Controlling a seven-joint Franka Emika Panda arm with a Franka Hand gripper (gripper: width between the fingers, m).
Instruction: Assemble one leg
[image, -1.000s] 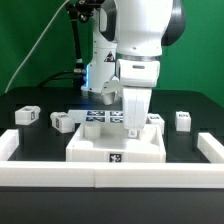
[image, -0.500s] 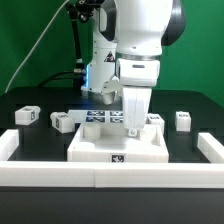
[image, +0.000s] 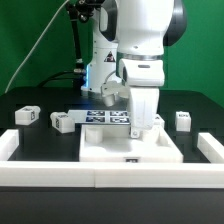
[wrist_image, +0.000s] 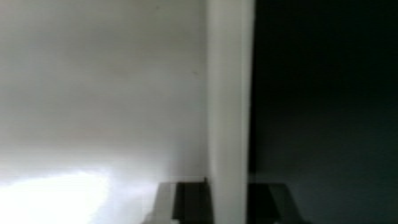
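Observation:
Four small white legs with tag markers lie on the black table: one (image: 28, 115) at the exterior view's left, one (image: 62, 121) beside it, one (image: 183, 120) just behind the gripper, one at the right. The large white tray-like tabletop (image: 130, 155) lies in front of the arm. My gripper (image: 146, 126) is down at the tabletop's far wall. In the wrist view my gripper (wrist_image: 217, 202) has its dark fingers (wrist_image: 180, 203) on either side of the tabletop's thin white wall (wrist_image: 228, 90), shut on it.
The marker board (image: 100, 117) lies behind the tabletop. White border rails run along the front (image: 100, 177), the left (image: 8, 143) and the right (image: 212, 148) of the table. The arm's base stands at the back.
The tabletop has slid toward the exterior view's right, and the gripper has barely moved. The legs have not moved.

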